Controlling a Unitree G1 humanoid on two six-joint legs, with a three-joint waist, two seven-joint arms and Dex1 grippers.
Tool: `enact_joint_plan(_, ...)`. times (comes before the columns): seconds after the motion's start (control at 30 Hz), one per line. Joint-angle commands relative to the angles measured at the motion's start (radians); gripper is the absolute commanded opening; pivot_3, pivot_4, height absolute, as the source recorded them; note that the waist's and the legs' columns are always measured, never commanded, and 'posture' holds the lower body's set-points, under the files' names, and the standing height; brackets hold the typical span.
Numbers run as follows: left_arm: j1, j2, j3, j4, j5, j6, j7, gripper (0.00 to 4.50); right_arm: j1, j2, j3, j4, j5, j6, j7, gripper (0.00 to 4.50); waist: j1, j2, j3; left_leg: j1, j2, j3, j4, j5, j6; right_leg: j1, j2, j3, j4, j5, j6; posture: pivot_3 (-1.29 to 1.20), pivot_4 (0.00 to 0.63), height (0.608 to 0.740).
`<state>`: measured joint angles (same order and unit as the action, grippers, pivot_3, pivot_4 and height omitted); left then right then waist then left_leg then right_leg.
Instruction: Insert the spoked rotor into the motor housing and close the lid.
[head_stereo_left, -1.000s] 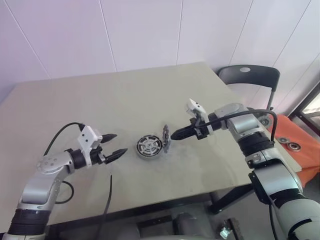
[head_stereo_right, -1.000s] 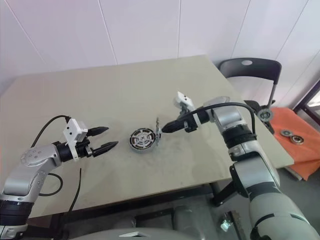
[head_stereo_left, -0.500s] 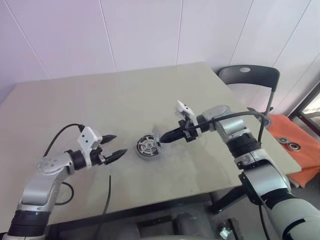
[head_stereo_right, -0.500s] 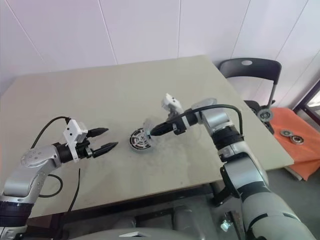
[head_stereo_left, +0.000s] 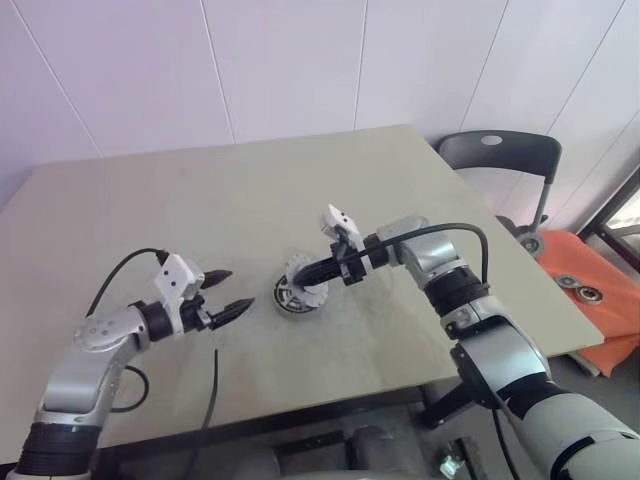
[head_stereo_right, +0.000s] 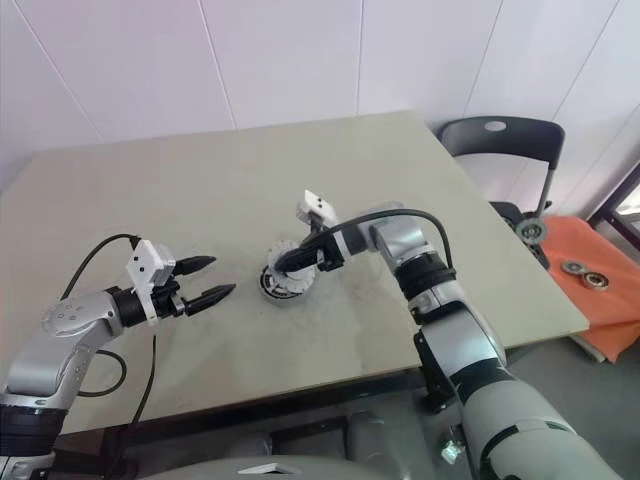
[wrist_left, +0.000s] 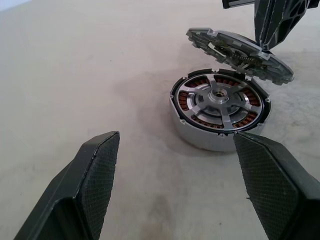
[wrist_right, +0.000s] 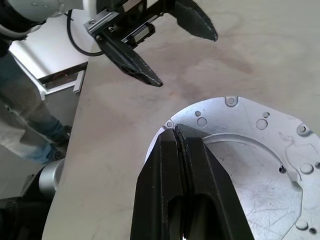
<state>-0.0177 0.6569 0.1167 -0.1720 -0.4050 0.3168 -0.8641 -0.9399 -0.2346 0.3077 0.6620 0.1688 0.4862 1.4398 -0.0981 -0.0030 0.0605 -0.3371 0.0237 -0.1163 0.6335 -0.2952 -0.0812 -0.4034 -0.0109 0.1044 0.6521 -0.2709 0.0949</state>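
The motor housing (wrist_left: 202, 140) sits on the table (head_stereo_left: 200, 190) near its middle, with copper windings showing. The spoked rotor (wrist_left: 218, 98) lies seated inside it. My right gripper (head_stereo_left: 306, 275) is shut on the rim of the lid (wrist_left: 235, 50), a grey disc held tilted just over the housing's far side. One edge of the disc is low and the other is raised. In the right wrist view the black fingers (wrist_right: 182, 175) pinch the lid (wrist_right: 250, 150). My left gripper (head_stereo_left: 238, 288) stands open and holds nothing, a short way to the left of the housing (head_stereo_left: 293, 297).
A black chair (head_stereo_left: 497, 152) stands past the table's right corner. An orange surface (head_stereo_left: 590, 290) with round metal parts lies low on the right. A black cable (head_stereo_left: 212, 400) hangs over the table's front edge by my left arm.
My right gripper has carried the lid leftwards, from standing on edge beside the housing to tilted over it. The left gripper has stayed where it was.
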Motion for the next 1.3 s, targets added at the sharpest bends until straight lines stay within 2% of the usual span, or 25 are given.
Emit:
enact_joint_plan(0.03, -0.005, 0.009, 0.035, -0.037, -0.014, -0.009, 0.003, 3.88, -0.035, 0.029, -0.011, 0.018, -0.006, -0.028, -0.03, 0.02, 0.0, 0.0, 0.0, 0.0, 0.0, 0.0, 0.0, 0.0, 0.0, 0.0, 0.0, 0.0, 0.0, 0.0, 0.0, 0.0, 0.0, 0.74)
enact_joint_plan(0.33, -0.009, 0.0, 0.033, -0.037, -0.007, -0.011, 0.006, 3.88, 0.002, 0.097, 0.039, 0.142, -0.081, -0.105, -0.08, 0.02, -0.001, 0.0, 0.0, 0.0, 0.0, 0.0, 0.0, 0.0, 0.0, 0.0, 0.0, 0.0, 0.001, 0.0, 0.0, 0.0, 0.0, 0.74)
enact_joint_plan(0.57, -0.007, 0.003, 0.037, -0.037, -0.006, -0.011, 0.008, 3.88, -0.004, 0.134, 0.031, 0.249, -0.115, -0.163, -0.123, 0.02, -0.002, -0.001, -0.001, 0.001, 0.0, 0.0, 0.0, 0.0, 0.0, 0.001, 0.0, 0.0, 0.001, 0.0, 0.0, 0.0, 0.0, 0.74)
enact_joint_plan(0.83, -0.002, 0.0, 0.038, -0.043, -0.007, -0.01, 0.013, 3.88, 0.001, 0.143, 0.017, 0.251, -0.113, -0.191, -0.129, 0.02, -0.005, 0.0, -0.001, 0.015, 0.0, 0.0, -0.001, 0.0, 0.0, 0.013, 0.0, 0.0, 0.001, -0.003, 0.003, 0.0, 0.0, 0.74)
enact_joint_plan(0.97, -0.005, -0.001, 0.035, -0.042, -0.009, -0.01, 0.015, 3.88, 0.014, 0.127, -0.014, 0.149, -0.077, -0.199, -0.114, 0.02, -0.004, 0.0, -0.001, 0.015, 0.0, 0.0, -0.001, 0.0, 0.0, 0.013, 0.0, 0.0, 0.001, -0.003, 0.003, 0.0, 0.0, 0.74)
enact_joint_plan(1.1, -0.012, -0.006, 0.032, -0.04, -0.012, -0.011, 0.018, 3.88, 0.049, 0.086, -0.038, -0.039, -0.029, -0.159, -0.08, 0.02, -0.002, 0.0, -0.001, 0.012, 0.0, 0.0, -0.001, 0.0, 0.0, 0.011, 0.0, 0.0, 0.0, -0.002, 0.003, 0.0, 0.0, 0.74)
enact_joint_plan(1.3, -0.015, -0.02, 0.023, -0.038, -0.01, -0.012, 0.018, 3.88, 0.109, 0.01, -0.053, -0.311, 0.013, -0.086, -0.113, 0.02, 0.001, 0.0, -0.001, 0.012, 0.0, 0.0, -0.002, 0.0, 0.0, 0.01, 0.0, 0.0, -0.001, -0.002, 0.002, 0.0, 0.0, 0.74)
